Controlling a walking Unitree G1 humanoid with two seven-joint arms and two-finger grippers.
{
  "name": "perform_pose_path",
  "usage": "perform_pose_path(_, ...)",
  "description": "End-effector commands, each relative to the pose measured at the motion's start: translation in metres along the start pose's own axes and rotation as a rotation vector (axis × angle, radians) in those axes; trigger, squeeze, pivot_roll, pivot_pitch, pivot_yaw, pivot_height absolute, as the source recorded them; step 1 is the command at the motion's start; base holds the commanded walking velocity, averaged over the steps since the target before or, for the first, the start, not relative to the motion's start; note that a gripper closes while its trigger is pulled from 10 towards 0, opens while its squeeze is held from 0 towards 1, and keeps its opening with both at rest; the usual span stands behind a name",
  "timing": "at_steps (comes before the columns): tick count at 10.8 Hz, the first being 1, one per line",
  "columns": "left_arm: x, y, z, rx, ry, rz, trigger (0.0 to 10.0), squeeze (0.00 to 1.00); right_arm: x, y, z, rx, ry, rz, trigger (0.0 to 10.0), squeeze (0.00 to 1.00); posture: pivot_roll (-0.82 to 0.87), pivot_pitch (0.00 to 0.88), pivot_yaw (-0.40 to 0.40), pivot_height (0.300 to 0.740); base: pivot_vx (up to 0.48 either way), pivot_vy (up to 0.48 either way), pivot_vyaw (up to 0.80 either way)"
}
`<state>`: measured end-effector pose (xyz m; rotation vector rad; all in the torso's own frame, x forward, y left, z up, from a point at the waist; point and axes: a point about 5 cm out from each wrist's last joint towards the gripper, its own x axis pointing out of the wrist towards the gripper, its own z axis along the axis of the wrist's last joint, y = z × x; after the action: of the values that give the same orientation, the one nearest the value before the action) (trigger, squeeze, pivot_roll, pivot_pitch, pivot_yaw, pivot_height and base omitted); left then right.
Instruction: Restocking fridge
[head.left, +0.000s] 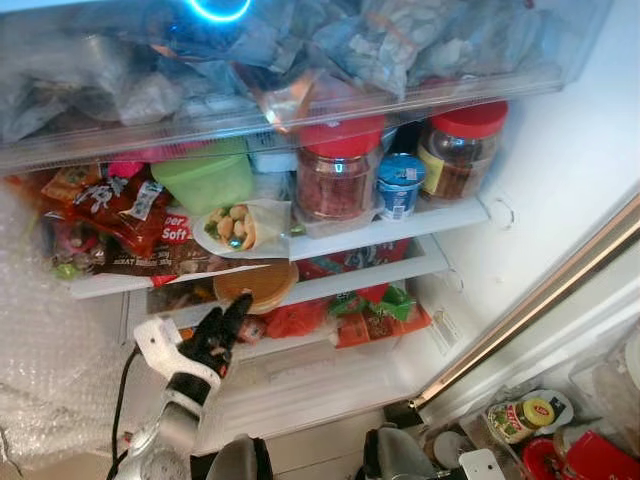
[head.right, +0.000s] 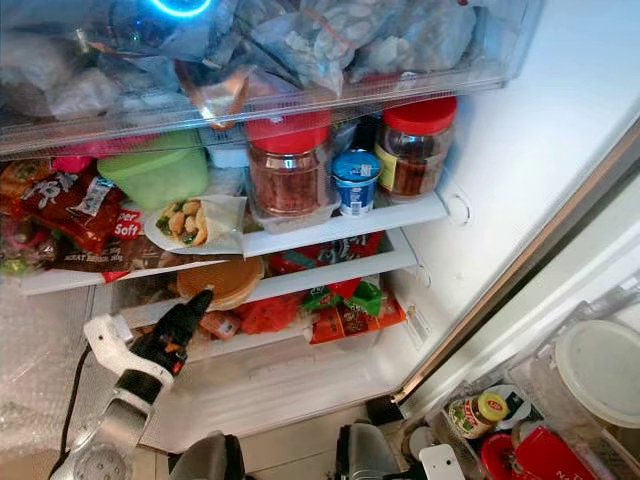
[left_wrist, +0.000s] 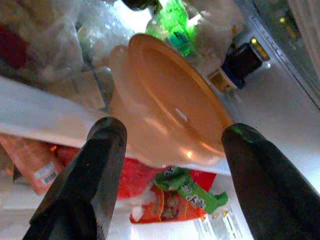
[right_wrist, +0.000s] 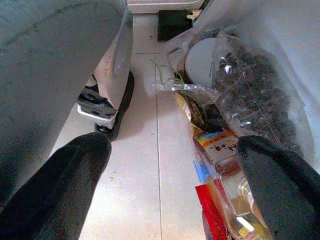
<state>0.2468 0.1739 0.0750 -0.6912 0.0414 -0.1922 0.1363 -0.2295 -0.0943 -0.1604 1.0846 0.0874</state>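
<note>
Bowl (left_wrist: 165, 110) sat just ahead of my open left gripper (left_wrist: 170, 165), overhanging its shelf (left_wrist: 45, 120); a careless nudge could have tipped it off.

**Around the edges: wrap, floor and clutter**

On my head cameras right now, lower left of the frame, I've got a sheet of bubble wrap (head.left: 50, 340), crinkled and pale. At the very top edge glows a blue ring of light (head.left: 218, 8). Down in the lower right corner there's a small jar with a yellow lid (head.left: 520, 415), and just beside it, further right, a red tub (head.left: 590, 458). Above those sits a round white lid (head.right: 600, 370).

Over on the right wrist feed I see a pale tiled floor (right_wrist: 150, 150) through the centre. On the right side is a clear bag of dark dried bits (right_wrist: 255, 100), with a printed carton (right_wrist: 220, 147) below it.
</note>
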Motion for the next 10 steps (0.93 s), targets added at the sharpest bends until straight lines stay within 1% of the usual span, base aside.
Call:
perform_pose_path(1, -0.004, 0.0, -0.001, 0.014, 0.024, -0.004, 10.0, 0.0, -0.001, -0.003, -0.002, 0.013, -0.004, -0.016, 10.0, 0.0, -0.11, 0.127, -0.002, 0.652, 0.0, 0.0, 0.0)
perform_pose_path(2, -0.005, -0.003, -0.003, 0.003, 0.045, -0.026, 10.0, 0.0, -0.001, -0.003, -0.002, 0.011, -0.005, -0.018, 10.0, 0.0, -0.11, 0.124, -0.002, 0.652, 0.0, 0.0, 0.0)
perform_pose_path(3, -0.003, -0.004, -0.005, -0.004, 0.06, -0.044, 10.0, 0.0, -0.001, -0.003, -0.001, 0.008, -0.006, -0.018, 10.0, 0.0, -0.11, 0.125, -0.003, 0.652, 0.0, 0.0, 0.0)
perform_pose_path(5, 0.008, -0.001, -0.009, -0.003, 0.086, -0.062, 10.0, 0.0, -0.001, -0.003, -0.001, 0.003, -0.005, -0.017, 10.0, 0.0, -0.11, 0.13, -0.007, 0.652, 0.0, 0.0, 0.0)
perform_pose_path(6, 0.014, 0.002, -0.01, 0.007, 0.101, -0.068, 10.0, 0.0, -0.001, -0.003, -0.001, 0.003, -0.004, -0.018, 10.0, 0.0, -0.12, 0.13, -0.006, 0.652, 0.0, 0.0, 0.0)
perform_pose_path(8, 0.031, 0.011, -0.014, 0.022, 0.12, -0.062, 10.0, 0.0, -0.001, -0.004, -0.002, -0.002, -0.001, -0.017, 10.0, 0.0, -0.13, 0.141, -0.012, 0.652, 0.0, 0.0, 0.0)
perform_pose_path(9, 0.043, 0.009, -0.011, 0.028, 0.127, -0.093, 10.0, 0.0, -0.001, -0.004, -0.002, 0.001, -0.003, -0.019, 10.0, 0.0, -0.14, 0.143, -0.009, 0.652, 0.0, 0.0, 0.0)
perform_pose_path(10, 0.049, 0.009, -0.009, 0.035, 0.127, -0.103, 10.0, 0.0, -0.001, -0.005, -0.003, 0.004, -0.001, -0.026, 10.0, 0.0, -0.14, 0.145, -0.007, 0.652, 0.0, 0.0, 0.0)
